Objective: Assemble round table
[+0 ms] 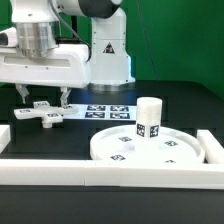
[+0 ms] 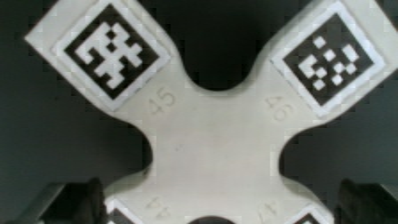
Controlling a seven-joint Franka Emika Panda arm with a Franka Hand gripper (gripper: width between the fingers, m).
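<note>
While the gripper hangs low over the cross-shaped base piece at the exterior view's left, its fingers stand spread wide, one on each side of the piece's middle, clamped on nothing. The base piece stands raised on its short peg on the dark table, just beside the marker board. Toward the exterior view's right, the short cylindrical leg stands upright on the large round disc.
</note>
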